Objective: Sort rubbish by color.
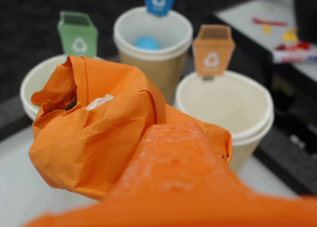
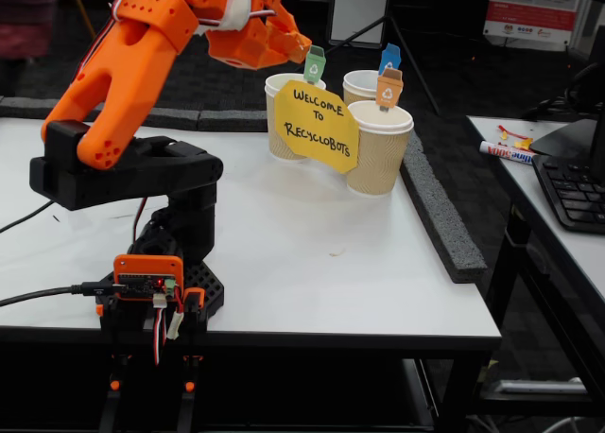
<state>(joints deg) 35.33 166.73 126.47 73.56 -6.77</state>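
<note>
The crumpled orange paper wad is pinched in the orange two-finger gripper, held up to the left of the orange-tagged white paper cup. Probably light, soft and crushable, so it's best gripped across the bulk.

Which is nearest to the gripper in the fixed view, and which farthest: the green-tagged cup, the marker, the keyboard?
1. Green-tagged cup, just below the gripper, whose jaws hold the orange wad.
2. Marker, well off to the right.
3. Keyboard, farther right still, at the frame edge.
</note>
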